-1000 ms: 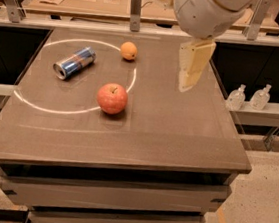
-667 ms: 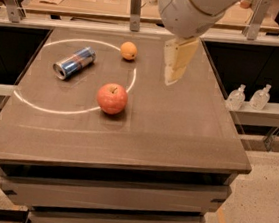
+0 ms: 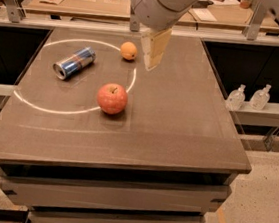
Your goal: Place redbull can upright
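Note:
The redbull can point(image 3: 74, 62) lies on its side at the back left of the brown table point(image 3: 179, 118), silver end toward the front left. My gripper point(image 3: 153, 48) hangs from the white arm above the back middle of the table, just right of a small orange point(image 3: 129, 51) and well to the right of the can. It holds nothing that I can see.
A red apple point(image 3: 112, 98) stands in front of the can, near the table's middle. A white ring is marked on the tabletop point(image 3: 69, 109). Two small clear bottles point(image 3: 249, 98) stand on a ledge to the right. A cluttered bench lies behind point(image 3: 81, 1).
My arm and gripper have moved left across the back of the table, toward the orange. The can, apple and orange have not moved.

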`<state>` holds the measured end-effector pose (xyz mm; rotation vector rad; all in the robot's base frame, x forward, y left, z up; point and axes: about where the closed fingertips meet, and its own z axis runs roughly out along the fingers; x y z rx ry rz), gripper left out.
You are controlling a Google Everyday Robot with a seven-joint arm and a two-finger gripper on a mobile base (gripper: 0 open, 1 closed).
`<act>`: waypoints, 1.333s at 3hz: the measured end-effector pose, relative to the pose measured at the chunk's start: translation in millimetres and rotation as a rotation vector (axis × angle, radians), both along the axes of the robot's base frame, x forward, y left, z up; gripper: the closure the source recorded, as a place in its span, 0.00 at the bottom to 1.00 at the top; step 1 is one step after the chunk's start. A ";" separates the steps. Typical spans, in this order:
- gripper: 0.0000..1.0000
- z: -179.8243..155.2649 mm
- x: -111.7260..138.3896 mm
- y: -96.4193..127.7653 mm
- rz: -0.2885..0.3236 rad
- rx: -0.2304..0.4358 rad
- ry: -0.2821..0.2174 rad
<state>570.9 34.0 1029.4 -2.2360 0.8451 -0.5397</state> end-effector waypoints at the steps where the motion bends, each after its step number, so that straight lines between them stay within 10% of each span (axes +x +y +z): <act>1: 0.00 1.7 0.9 3.1 0.010 0.001 0.008; 4: 0.00 -12.3 84.2 50.7 0.127 -0.123 0.140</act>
